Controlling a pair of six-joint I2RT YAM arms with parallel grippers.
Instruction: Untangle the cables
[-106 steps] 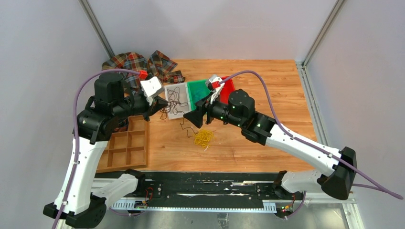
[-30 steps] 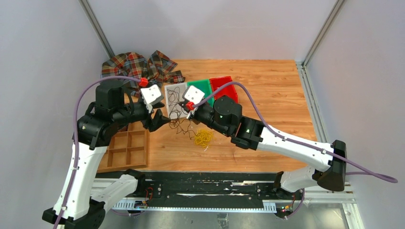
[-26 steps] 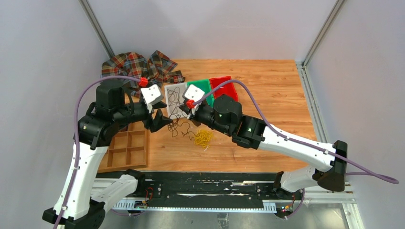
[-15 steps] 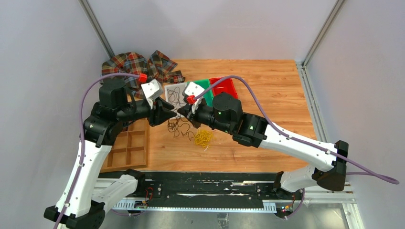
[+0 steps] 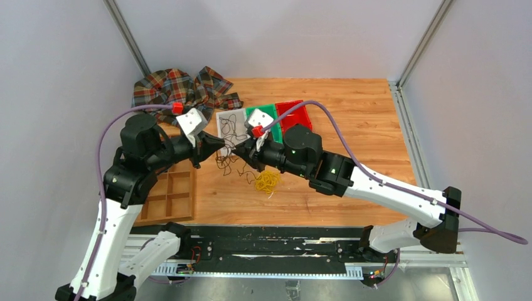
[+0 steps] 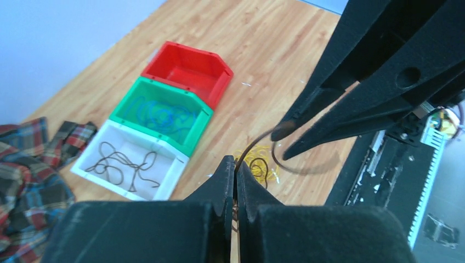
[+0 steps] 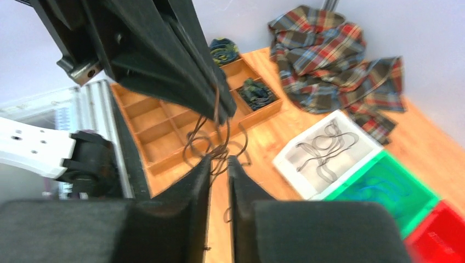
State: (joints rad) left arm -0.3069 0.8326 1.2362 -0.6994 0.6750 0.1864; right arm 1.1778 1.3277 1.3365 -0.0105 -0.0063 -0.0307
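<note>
Now, left gripper (image 6: 235, 164): clamped on thin dark wiry cables (image 5: 231, 164).
Right gripper (image 7: 219, 161): barely parted, grip unclear.
Handling: light, springy; you pinch one strand.

The table (image 5: 351, 125) bears a cloth (image 5: 179, 88), a white bin (image 6: 173, 172), a green bin (image 6: 197, 129) and a red bin (image 6: 219, 85). A tray (image 5: 179, 187) and yellow cables (image 5: 268, 181) lie nearer.
</note>
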